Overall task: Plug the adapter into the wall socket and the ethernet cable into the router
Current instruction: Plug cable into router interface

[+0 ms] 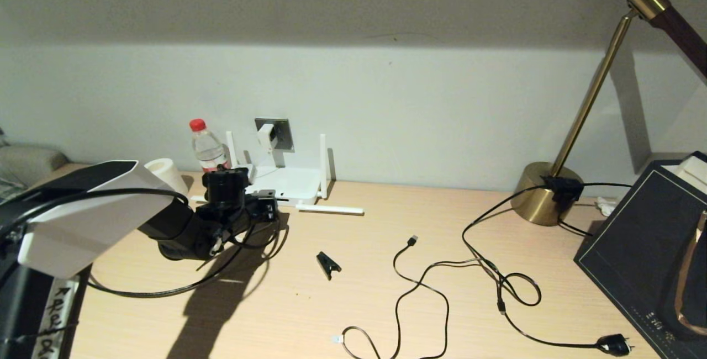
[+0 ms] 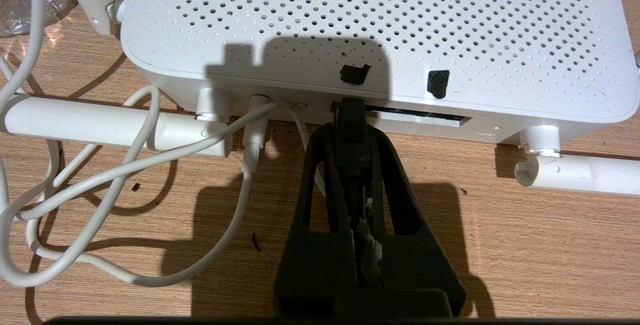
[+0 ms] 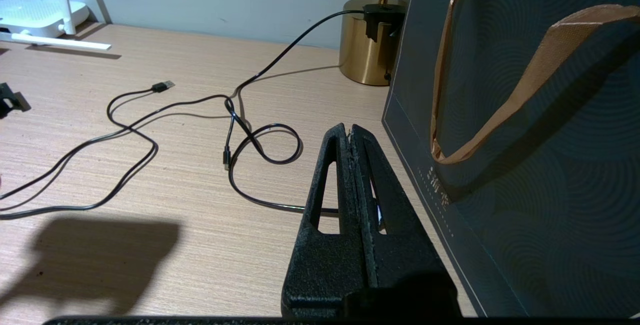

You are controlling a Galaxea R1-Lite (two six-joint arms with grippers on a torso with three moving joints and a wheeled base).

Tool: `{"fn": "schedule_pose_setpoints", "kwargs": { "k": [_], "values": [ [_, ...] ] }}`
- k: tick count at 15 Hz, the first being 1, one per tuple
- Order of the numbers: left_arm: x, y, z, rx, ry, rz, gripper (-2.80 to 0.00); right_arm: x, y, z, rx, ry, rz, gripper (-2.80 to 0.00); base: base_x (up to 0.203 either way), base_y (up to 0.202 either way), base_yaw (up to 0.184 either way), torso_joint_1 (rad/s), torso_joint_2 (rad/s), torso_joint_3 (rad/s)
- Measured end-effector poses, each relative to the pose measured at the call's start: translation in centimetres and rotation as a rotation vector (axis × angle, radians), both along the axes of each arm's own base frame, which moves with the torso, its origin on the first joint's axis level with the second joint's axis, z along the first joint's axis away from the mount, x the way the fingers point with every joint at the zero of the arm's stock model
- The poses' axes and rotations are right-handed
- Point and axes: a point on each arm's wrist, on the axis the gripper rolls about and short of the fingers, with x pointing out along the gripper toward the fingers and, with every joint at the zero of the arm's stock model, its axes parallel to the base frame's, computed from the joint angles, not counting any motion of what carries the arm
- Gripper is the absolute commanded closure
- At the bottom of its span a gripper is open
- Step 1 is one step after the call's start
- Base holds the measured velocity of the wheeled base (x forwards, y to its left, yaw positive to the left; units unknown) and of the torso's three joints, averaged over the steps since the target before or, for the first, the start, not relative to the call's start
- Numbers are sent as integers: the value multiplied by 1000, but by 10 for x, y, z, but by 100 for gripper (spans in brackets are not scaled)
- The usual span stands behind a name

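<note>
The white router [image 2: 370, 30] lies flat against the wall, with its port row [image 2: 425, 117] facing my left gripper [image 2: 352, 137]. This gripper is shut on the black end of the ethernet cable [image 2: 352, 112], whose tip sits at one end of the port row; how deep it goes is hidden. The rest of the cable loops back over the table [image 1: 165, 291]. The white adapter [image 1: 266, 135] sits in the grey wall socket [image 1: 281, 133], and its white cord [image 2: 125, 165] runs into the router. My right gripper [image 3: 351, 130] is shut on nothing, low beside a dark bag [image 3: 525, 165].
Two router antennas [image 2: 90, 125] [image 2: 580, 172] lie flat on the table. A water bottle [image 1: 207, 148] and a white cylinder [image 1: 165, 174] stand by the router. A black clip [image 1: 328, 264], a USB-tipped cable [image 1: 411, 241], a chunky-plug cable [image 1: 614, 343] and a brass lamp base [image 1: 544, 193] are to the right.
</note>
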Motion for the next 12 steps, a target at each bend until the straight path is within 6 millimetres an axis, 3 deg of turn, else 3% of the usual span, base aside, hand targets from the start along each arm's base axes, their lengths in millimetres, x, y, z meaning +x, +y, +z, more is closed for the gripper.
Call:
{"fn": "schedule_pose_setpoints", "kwargs": {
  "k": [12],
  "values": [
    [0, 0, -5, -3, 13, 6, 0, 0, 0, 0, 0, 0, 0, 0, 0, 0, 0, 0, 0, 0]
  ]
}}
